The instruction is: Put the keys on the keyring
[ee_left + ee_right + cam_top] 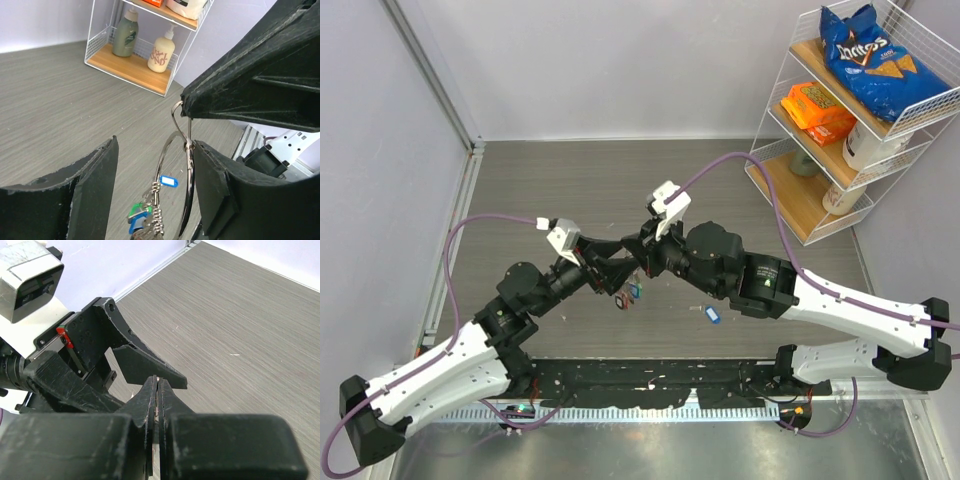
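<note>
both arms bend inward with tips meeting, left gripper spread wide, right gripper pinched tight

The brand name "Doritos" stood in the logo on the blue chip bag, which lay on the top shelf of the white wire rack. Print on the orange box one shelf down was too small to read. The cream pump bottle carried dark red script, illegible.
</note>
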`<action>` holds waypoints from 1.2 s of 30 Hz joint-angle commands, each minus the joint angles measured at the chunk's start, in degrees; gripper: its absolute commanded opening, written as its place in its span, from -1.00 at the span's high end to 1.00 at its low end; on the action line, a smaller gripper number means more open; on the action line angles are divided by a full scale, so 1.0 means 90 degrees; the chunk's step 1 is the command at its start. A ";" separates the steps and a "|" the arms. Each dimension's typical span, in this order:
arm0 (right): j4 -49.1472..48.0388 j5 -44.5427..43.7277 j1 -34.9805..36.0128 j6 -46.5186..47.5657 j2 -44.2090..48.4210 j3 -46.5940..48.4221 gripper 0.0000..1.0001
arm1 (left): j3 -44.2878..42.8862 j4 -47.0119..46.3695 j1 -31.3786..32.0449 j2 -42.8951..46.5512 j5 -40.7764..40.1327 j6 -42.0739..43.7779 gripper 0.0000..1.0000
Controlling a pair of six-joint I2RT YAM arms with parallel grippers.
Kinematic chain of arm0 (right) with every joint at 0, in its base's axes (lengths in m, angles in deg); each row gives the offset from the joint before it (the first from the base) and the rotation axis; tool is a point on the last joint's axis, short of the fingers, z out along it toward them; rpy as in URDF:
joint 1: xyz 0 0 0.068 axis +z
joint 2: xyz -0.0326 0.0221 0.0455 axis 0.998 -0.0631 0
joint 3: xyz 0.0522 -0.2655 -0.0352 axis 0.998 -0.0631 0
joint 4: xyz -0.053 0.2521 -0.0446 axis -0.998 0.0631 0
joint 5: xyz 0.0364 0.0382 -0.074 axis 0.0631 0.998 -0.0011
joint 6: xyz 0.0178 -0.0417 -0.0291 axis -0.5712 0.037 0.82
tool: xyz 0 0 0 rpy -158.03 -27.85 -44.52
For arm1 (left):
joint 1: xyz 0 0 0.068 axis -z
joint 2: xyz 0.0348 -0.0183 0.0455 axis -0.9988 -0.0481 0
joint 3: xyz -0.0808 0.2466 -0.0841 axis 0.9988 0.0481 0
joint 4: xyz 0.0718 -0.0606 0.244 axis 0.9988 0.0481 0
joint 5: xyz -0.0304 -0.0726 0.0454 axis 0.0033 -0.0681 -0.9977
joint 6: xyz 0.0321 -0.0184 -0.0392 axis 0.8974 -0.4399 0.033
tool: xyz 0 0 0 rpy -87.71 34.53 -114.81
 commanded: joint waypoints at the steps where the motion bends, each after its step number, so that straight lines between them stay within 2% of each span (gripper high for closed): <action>1: -0.0125 -0.0089 0.0067 -0.0186 0.0028 0.0356 0.88 | -0.0125 -0.0481 0.0033 -0.0056 0.0105 0.0090 -0.24; 5: -0.0057 -0.0031 0.0086 -0.0255 0.0028 0.0366 0.89 | -0.0105 -0.0598 0.0033 -0.0066 0.0134 0.0109 0.04; 7: -0.0066 -0.0011 0.0096 -0.0303 0.0057 0.0336 0.89 | -0.0105 -0.0618 0.0024 -0.0095 0.0144 0.0158 0.31; 8: -0.0086 0.0008 0.0096 -0.0323 0.0076 0.0307 0.88 | -0.0134 -0.0599 0.0033 -0.0105 0.0134 0.0158 0.54; 11: -0.0047 0.0047 0.0106 -0.0333 0.0096 0.0317 0.88 | -0.0134 -0.0599 0.0033 -0.0125 0.0086 0.0178 1.00; 16: 0.0080 0.0057 0.0116 -0.0275 0.0203 0.0317 0.88 | -0.0125 -0.0511 0.0024 -0.0037 0.0056 0.0246 1.00; 18: 0.0167 0.0048 0.0116 -0.0245 0.0281 0.0317 0.82 | -0.0154 -0.0414 0.0024 -0.0007 0.0076 0.0285 1.00; 20: 0.0265 0.0116 0.0116 -0.0177 0.0350 0.0307 0.58 | -0.0154 -0.0325 0.0024 0.0032 0.0086 0.0334 1.00; 23: 0.0363 0.0145 0.0116 0.0047 0.0457 0.0268 0.35 | -0.0105 -0.0209 0.0033 0.0158 0.0105 0.0402 1.00; 24: 0.0441 0.0126 0.0116 0.0106 0.0467 0.0268 0.17 | -0.0096 -0.0169 0.0033 0.0197 0.0124 0.0422 1.00; 26: 0.0509 0.0174 0.0116 0.0330 0.0516 0.0287 -0.07 | -0.0057 -0.0101 0.0024 0.0285 0.0144 0.0480 1.00; 30: 0.0588 -0.0350 0.0106 0.0517 0.0681 0.0132 -0.42 | -0.0056 0.0201 0.0024 0.0403 0.0241 0.0665 1.00; 32: 0.0559 -0.0422 0.0048 0.0594 0.0808 0.0015 -0.50 | -0.0076 0.0377 0.0024 0.0461 0.0329 0.0773 1.00; 33: 0.0587 -0.0344 -0.0069 0.0604 0.0848 0.0014 -0.50 | -0.0086 0.0484 0.0033 0.0481 0.0368 0.0841 1.00; 34: 0.0781 -0.0150 -0.0186 0.0517 0.0858 0.0140 -0.61 | -0.0115 0.0611 0.0024 0.0491 0.0436 0.0900 1.00; 35: 0.1083 0.0510 -0.0467 0.0526 0.0829 0.0228 -0.98 | -0.0154 0.0728 0.0033 0.0471 0.0476 0.1016 1.00; 36: 0.1192 0.0787 -0.0557 0.0613 0.0790 0.0413 -0.90 | -0.0183 0.0894 0.0024 0.0452 0.0495 0.1075 1.00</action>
